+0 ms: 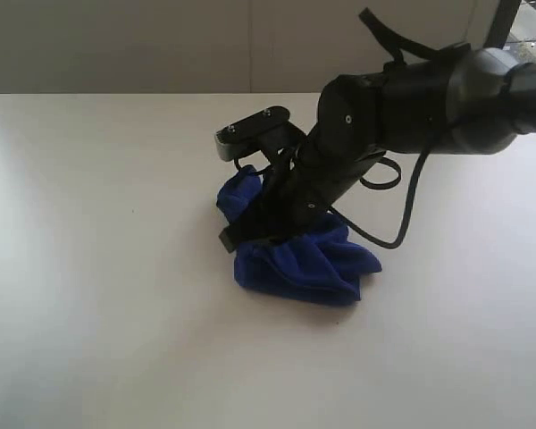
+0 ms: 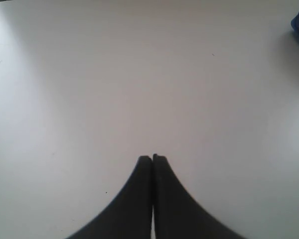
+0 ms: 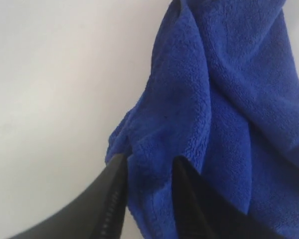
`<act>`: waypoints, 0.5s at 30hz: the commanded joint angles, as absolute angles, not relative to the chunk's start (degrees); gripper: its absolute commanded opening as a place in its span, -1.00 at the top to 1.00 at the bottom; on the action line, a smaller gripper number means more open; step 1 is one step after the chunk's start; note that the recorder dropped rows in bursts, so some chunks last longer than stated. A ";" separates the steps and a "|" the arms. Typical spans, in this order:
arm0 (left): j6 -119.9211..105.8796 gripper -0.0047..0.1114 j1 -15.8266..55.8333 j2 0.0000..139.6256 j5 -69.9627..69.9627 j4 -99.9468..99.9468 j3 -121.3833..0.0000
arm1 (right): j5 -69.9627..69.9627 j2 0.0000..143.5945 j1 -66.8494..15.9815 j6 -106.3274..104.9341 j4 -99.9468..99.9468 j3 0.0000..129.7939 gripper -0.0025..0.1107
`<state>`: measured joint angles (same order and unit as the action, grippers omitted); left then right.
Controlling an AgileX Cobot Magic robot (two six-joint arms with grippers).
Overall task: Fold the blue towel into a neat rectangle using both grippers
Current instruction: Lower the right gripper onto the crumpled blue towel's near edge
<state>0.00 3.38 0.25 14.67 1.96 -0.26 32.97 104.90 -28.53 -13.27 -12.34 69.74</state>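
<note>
**Blue towel bunched at right claw; left claw closed off to the side**

The blue towel (image 1: pixel 308 259) lies near the middle of the white table (image 1: pixel 89 268) as a crumpled heap, not flat and not a rectangle. It is deep royal blue and fleecy, with soft folds running in several directions. One lobe bulges up beside the arm and a wider, pointed part spreads out on the table toward the exterior view's right.

The right gripper (image 1: pixel 241 234) is held above the heap. In the right wrist view its black fingers (image 3: pixel 109 199) stand apart with a ridge of cloth below them. The cloth looks released rather than pinched, though any contact with the inner pads is hard to judge from this close-up.

In the exterior view the arm covers the towel's upper middle, and the fingertips are mostly lost against it. The towel's edges and stitching cannot be made out.

The left gripper (image 2: pixel 152 158) has its fingers pressed together, holding nothing, over the table. Only a blurry blue sliver of towel shows at the frame edge in the left wrist view. The left arm is not visible in the exterior view.
</note>
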 commanded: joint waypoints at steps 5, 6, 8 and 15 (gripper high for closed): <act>0.00 0.92 3.42 0.00 14.59 2.10 0.00 | 33.25 104.69 -28.63 -16.76 -11.64 69.95 0.19; 0.00 0.92 3.42 0.00 14.59 2.10 0.00 | 33.12 104.69 -28.63 -16.76 -11.64 69.95 0.18; 0.00 0.92 3.42 0.00 14.59 2.10 0.00 | 33.12 104.79 -28.63 -16.76 -11.31 69.95 0.18; 0.00 0.92 3.42 0.00 14.59 2.10 0.00 | 32.84 106.71 -28.63 -16.76 -8.76 69.95 0.19</act>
<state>0.00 3.38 0.25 14.67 1.96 -0.26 33.10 106.06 -28.53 -16.01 -10.55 69.74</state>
